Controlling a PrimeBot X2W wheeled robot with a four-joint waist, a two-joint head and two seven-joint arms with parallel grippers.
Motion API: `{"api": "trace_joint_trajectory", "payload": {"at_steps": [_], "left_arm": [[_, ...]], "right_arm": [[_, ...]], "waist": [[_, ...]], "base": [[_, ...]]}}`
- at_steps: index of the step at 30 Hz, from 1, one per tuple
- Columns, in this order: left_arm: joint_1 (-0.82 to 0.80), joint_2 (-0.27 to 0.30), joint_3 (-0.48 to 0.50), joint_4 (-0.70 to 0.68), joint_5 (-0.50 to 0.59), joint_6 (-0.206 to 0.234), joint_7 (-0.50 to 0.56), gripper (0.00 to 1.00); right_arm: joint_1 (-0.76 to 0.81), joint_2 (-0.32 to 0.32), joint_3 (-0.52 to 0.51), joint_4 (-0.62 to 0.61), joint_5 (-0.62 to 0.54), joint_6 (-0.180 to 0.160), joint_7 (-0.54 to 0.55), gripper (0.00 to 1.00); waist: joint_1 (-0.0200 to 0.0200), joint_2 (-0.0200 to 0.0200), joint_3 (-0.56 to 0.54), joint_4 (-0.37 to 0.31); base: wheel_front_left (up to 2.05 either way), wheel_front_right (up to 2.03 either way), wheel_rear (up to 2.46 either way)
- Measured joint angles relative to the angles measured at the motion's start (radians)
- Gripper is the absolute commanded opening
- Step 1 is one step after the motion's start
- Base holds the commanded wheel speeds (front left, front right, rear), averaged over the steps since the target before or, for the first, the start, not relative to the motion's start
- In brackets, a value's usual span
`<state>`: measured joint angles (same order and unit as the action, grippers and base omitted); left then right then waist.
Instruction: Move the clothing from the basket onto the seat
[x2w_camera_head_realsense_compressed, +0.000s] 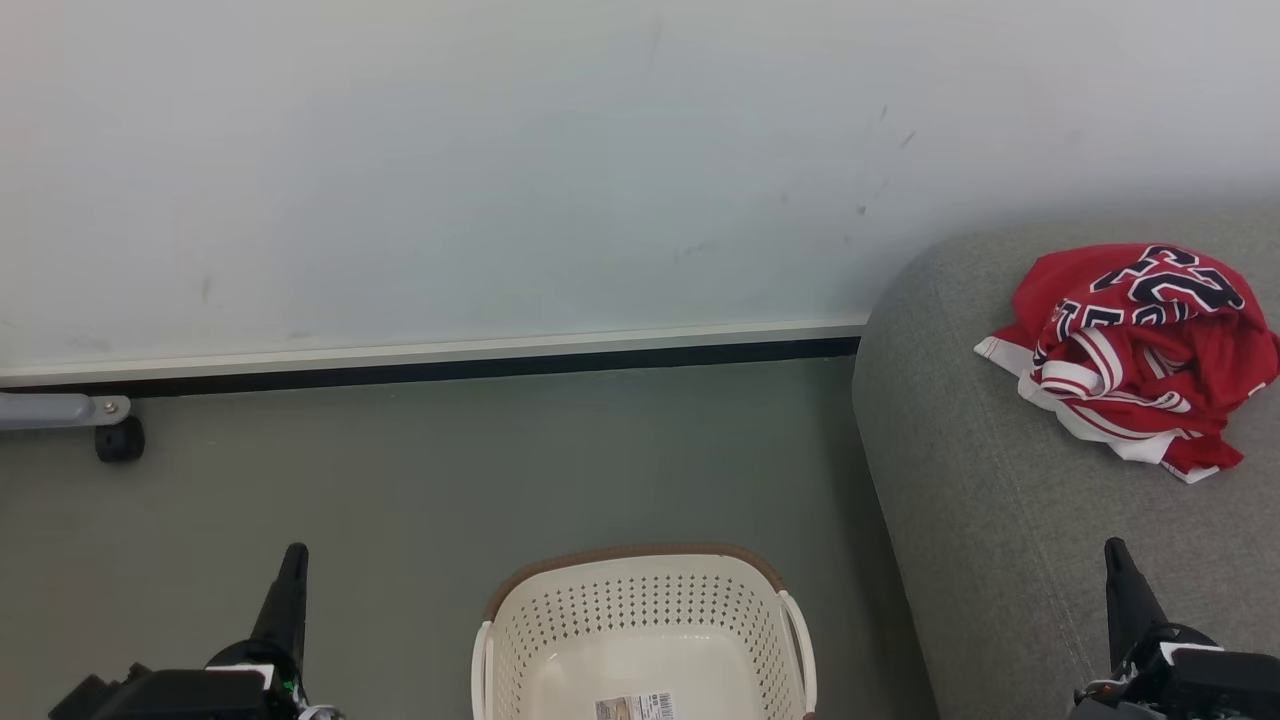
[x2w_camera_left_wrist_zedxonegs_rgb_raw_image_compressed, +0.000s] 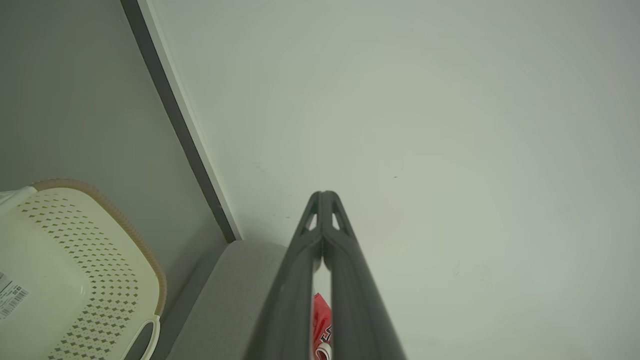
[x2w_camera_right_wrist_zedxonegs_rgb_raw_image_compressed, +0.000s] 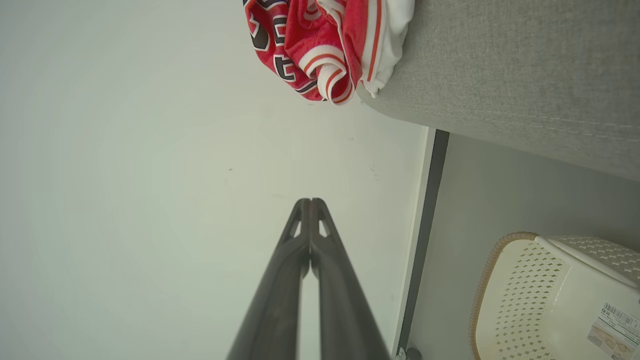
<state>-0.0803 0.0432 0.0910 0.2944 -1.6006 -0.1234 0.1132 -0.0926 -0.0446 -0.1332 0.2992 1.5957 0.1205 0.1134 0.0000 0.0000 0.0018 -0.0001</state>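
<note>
**Clothing (x2w_camera_head_realsense_compressed: 1140, 350) on the seat (x2w_camera_head_realsense_compressed: 980, 500), both grippers clenched on nothing**

Far left of my head view: a grey bar (x2w_camera_head_realsense_compressed: 55, 409) with a black caster (x2w_camera_head_realsense_compressed: 119, 440) sits on the floor (x2w_camera_head_realsense_compressed: 450, 470) by the baseboard (x2w_camera_head_realsense_compressed: 450, 358). White wall (x2w_camera_head_realsense_compressed: 500, 150) above.

Lower left: left gripper (x2w_camera_head_realsense_compressed: 294, 552), fingers (x2w_camera_head_realsense_compressed: 283, 605) pressed together tip to tip, pointing up the view over bare floor. My left wrist view agrees: the tips meet, nothing is between them, and they aim at the wall.

Centre bottom: basket (x2w_camera_head_realsense_compressed: 640, 600) on the floor. It has cream perforated walls, a brown rim and a white handle (x2w_camera_head_realsense_compressed: 800, 640) on each side. Its bottom is bare plastic with the barcode sticker (x2w_camera_head_realsense_compressed: 635, 707) showing. It stands between the two grippers, near the seat's left edge but apart from it, with a strip of floor between.

Right: the seat, grey woven fabric, rounded corner toward the wall. The clothing lies on it as one crumpled red heap at the far right, well apart from the basket. I read navy-and-white numbers on top, red-and-white striped trim mid-heap and a white band along the lower edge. I cannot tell where one garment ends and the other begins.

Lower right: right gripper (x2w_camera_head_realsense_compressed: 1116, 550), fingers also pinched flat together, grasping nothing. In my head view it shows against the seat's near part, clear of the heap. My right wrist view shows the same closed tips aimed at the wall, with the heap on the seat at the top and the basket at lower right.
</note>
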Motion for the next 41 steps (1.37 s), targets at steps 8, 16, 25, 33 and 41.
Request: {"api": "trace_joint_trajectory", "payload": {"at_steps": [8, 16, 25, 33, 41], "left_arm": [[0.0, 0.0, 0.0, 0.0, 0.0, 0.0, 0.0, 0.0], [0.0, 0.0, 0.0, 0.0, 0.0, 0.0, 0.0, 0.0], [0.0, 0.0, 0.0, 0.0, 0.0, 0.0, 0.0, 0.0], [0.0, 0.0, 0.0, 0.001, 0.0, 0.0, 0.0, 0.0], [0.0, 0.0, 0.0, 0.001, 0.0, 0.0, 0.0, 0.0]], "right_arm": [[0.0, 0.0, 0.0, 0.0, 0.0, 0.0, 0.0, 0.0], [0.0, 0.0, 0.0, 0.0, 0.0, 0.0, 0.0, 0.0], [0.0, 0.0, 0.0, 0.0, 0.0, 0.0, 0.0, 0.0], [0.0, 0.0, 0.0, 0.0, 0.0, 0.0, 0.0, 0.0], [0.0, 0.0, 0.0, -0.001, 0.0, 0.0, 0.0, 0.0]], "waist": [[0.0, 0.0, 0.0, 0.0], [0.0, 0.0, 0.0, 0.0], [0.0, 0.0, 0.0, 0.0], [0.0, 0.0, 0.0, 0.0], [0.0, 0.0, 0.0, 0.0]], "base": [[0.0, 0.0, 0.0], [0.0, 0.0, 0.0], [0.0, 0.0, 0.0], [0.0, 0.0, 0.0], [0.0, 0.0, 0.0]]}}
